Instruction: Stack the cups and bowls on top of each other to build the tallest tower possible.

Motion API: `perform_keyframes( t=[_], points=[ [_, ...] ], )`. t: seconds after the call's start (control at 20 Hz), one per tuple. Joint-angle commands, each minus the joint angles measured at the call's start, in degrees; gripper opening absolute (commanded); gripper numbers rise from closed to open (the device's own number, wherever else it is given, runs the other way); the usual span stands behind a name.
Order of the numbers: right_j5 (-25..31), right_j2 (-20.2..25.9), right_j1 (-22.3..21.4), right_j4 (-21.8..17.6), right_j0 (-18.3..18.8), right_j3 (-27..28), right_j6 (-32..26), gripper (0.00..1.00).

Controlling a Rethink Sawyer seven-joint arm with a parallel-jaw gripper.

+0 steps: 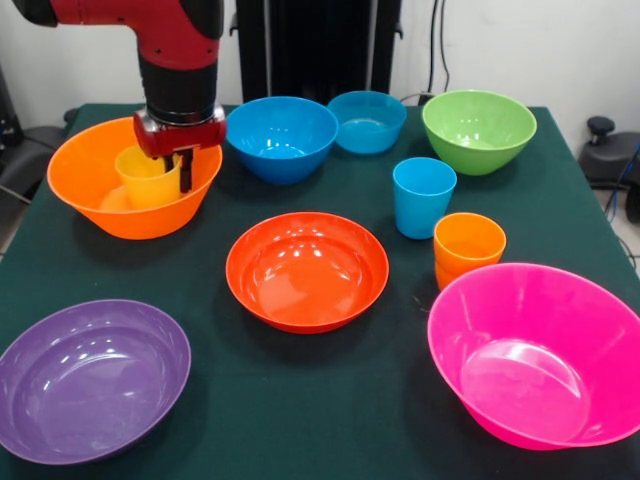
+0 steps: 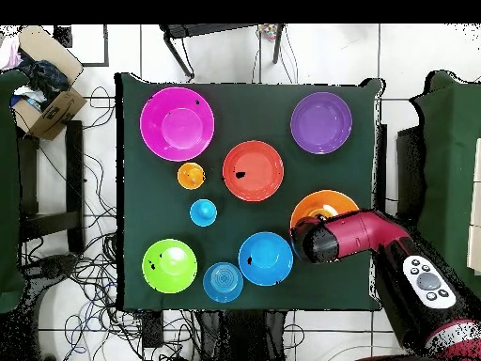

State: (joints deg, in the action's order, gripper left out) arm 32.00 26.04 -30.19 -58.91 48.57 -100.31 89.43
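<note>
The big orange bowl (image 1: 90, 200) stands at the back left, but on the right in the overhead view (image 2: 324, 199). The yellow cup (image 1: 145, 180) stands upright inside it. My gripper (image 1: 178, 165) is over the bowl, its fingers pinching the cup's right wall. The red-orange bowl (image 1: 306, 270), purple bowl (image 1: 90, 378), pink bowl (image 1: 540, 350), green bowl (image 1: 478, 128), a large blue bowl (image 1: 282, 135) and a small blue bowl (image 1: 367, 120) stand apart on the table. The blue cup (image 1: 423, 195) and the nested orange cups (image 1: 468, 245) stand right of centre. Nothing else is stacked.
The dark green table (image 1: 400, 420) ends close to the purple and pink bowls at the front. In the overhead view my arm (image 2: 376, 240) covers part of the orange bowl. A cardboard box (image 2: 47, 103) and cables lie on the floor.
</note>
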Motion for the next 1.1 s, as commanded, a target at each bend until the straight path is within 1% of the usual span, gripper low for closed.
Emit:
perform_keyframes(
  t=[0.05,0.45,1.1],
  points=[
    [3.2,-0.4,2.8,-7.1,-2.7,6.3,-14.0,0.0],
    [3.9,-0.6,3.7,-7.5,-3.1,6.6,-13.7,0.0],
    [7.0,-2.0,4.6,-7.4,-4.0,7.9,-14.6,0.0]
  ],
)
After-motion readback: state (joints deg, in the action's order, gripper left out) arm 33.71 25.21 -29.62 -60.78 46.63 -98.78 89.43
